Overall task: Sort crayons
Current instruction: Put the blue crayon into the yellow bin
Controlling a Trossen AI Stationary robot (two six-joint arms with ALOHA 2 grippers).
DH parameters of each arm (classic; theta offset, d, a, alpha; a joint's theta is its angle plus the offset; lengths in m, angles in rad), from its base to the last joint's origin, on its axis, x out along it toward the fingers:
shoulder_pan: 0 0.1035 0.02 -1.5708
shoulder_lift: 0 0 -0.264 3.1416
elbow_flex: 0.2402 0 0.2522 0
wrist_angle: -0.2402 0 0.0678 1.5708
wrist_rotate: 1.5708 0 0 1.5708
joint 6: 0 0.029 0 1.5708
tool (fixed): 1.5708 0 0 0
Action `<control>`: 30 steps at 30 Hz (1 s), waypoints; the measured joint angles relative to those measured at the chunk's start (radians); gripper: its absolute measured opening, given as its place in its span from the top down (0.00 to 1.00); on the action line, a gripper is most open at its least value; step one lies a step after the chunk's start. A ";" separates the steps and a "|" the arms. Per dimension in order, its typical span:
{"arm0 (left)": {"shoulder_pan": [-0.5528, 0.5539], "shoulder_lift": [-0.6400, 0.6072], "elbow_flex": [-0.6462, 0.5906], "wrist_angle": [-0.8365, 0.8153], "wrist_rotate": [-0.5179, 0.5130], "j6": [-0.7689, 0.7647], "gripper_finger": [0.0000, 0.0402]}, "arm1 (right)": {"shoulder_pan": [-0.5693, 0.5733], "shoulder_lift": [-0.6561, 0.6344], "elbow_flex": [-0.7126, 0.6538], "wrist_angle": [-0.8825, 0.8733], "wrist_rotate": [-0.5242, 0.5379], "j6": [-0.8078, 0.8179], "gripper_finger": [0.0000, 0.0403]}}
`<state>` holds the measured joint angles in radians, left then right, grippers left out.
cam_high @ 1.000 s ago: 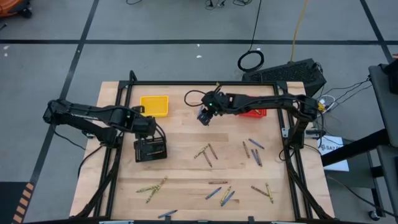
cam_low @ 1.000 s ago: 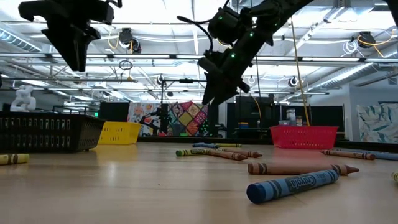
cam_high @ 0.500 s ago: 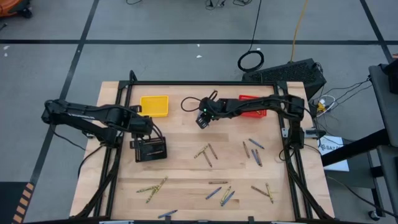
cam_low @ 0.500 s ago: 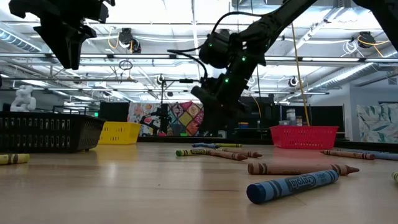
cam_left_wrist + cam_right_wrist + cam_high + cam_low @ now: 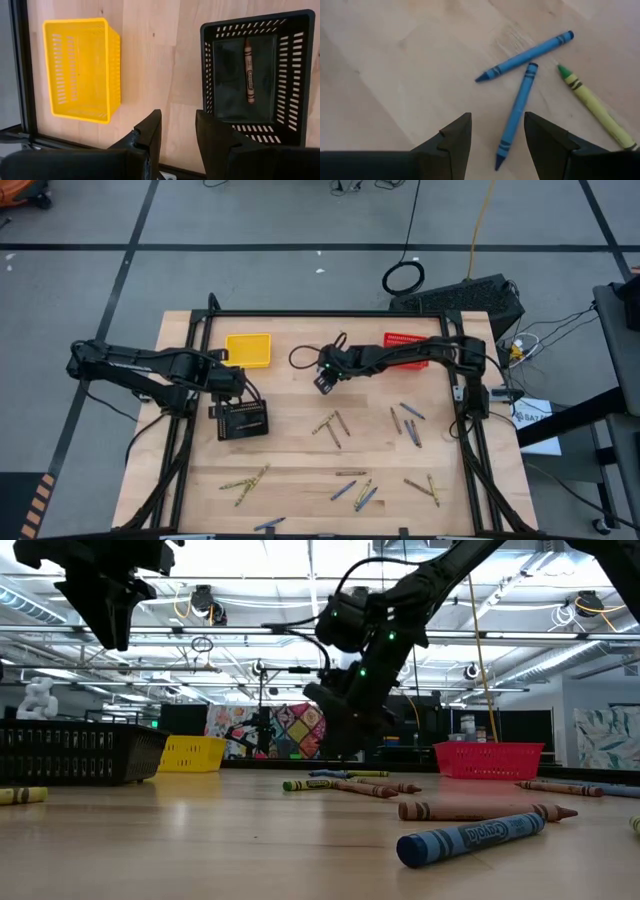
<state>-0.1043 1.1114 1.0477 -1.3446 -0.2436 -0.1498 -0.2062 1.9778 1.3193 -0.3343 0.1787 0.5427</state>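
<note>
While the left gripper hung open and empty beside the black basket, whose brown crayon lay along its length, the right gripper gaped empty over two blue crayons angled apart.

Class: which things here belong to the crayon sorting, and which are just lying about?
Belong to the job:
- loose crayons on the table
- brown crayon in the black basket
- yellow basket
- red basket

Lying about:
- coiled cable on the floor
- black case beside the table
</note>
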 joint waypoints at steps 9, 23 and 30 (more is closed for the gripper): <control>0.000 0.000 0.000 0.000 0.000 0.007 0.72 | -0.002 0.007 -0.001 -0.029 0.000 0.022 0.58; 0.000 0.000 0.000 0.001 0.000 0.006 0.72 | -0.003 0.022 -0.001 -0.046 0.003 0.041 0.58; 0.000 0.000 0.000 0.003 0.000 0.006 0.72 | -0.004 0.046 0.001 -0.028 0.009 0.020 0.58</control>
<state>-0.1042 1.1114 1.0477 -1.3415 -0.2436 -0.1440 -0.2103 2.0243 1.3201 -0.3627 0.1876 0.5625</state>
